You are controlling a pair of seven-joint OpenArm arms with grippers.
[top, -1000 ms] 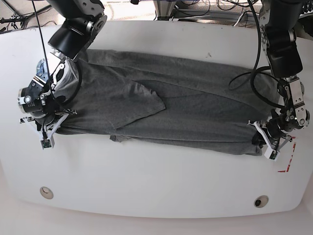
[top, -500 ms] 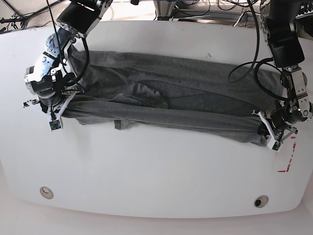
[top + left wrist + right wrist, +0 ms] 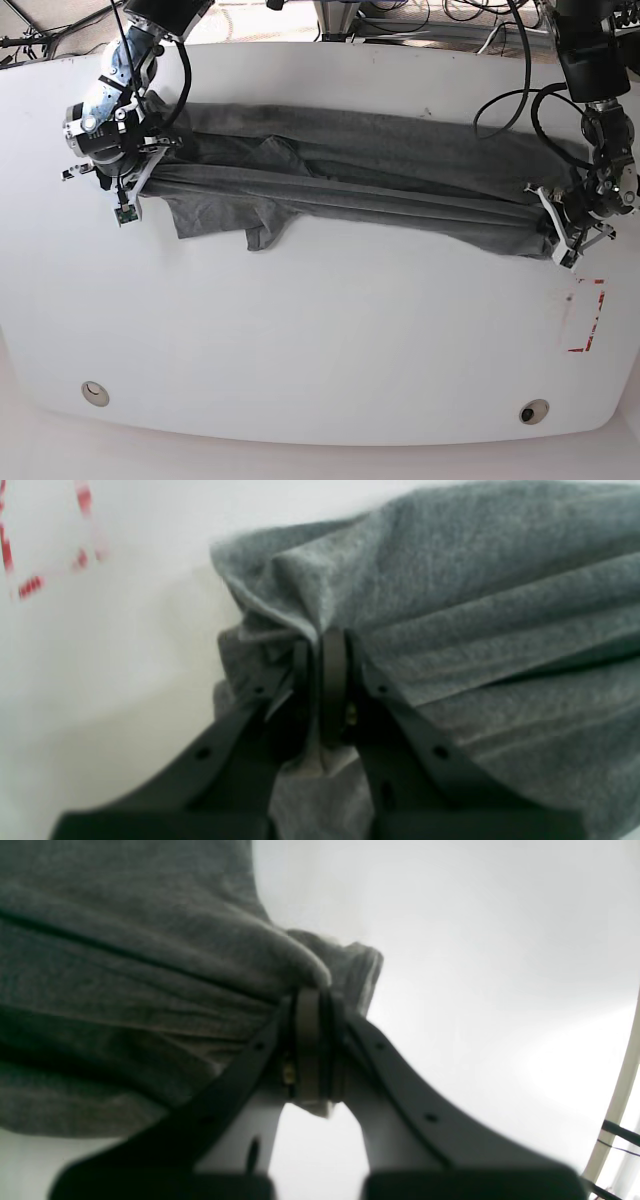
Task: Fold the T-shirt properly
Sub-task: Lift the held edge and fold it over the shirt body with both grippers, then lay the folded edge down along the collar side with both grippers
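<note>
White table point(image 3: 330, 330), red tape point(image 3: 588, 318) near right edge. Both grippers, left point(image 3: 562, 228) and right point(image 3: 128, 178), clamped tight on T-shirt point(image 3: 400, 175) ends, lifted.

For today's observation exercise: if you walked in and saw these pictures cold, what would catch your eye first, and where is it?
First, the dark grey T-shirt, pulled into a long band across the far half of the white table. Next, the two grippers pinching its ends: the right gripper at the base view's left, the left gripper at its right, both shut on the cloth. A sleeve droops from the band's near edge, and red tape marks sit near the left gripper.
</note>
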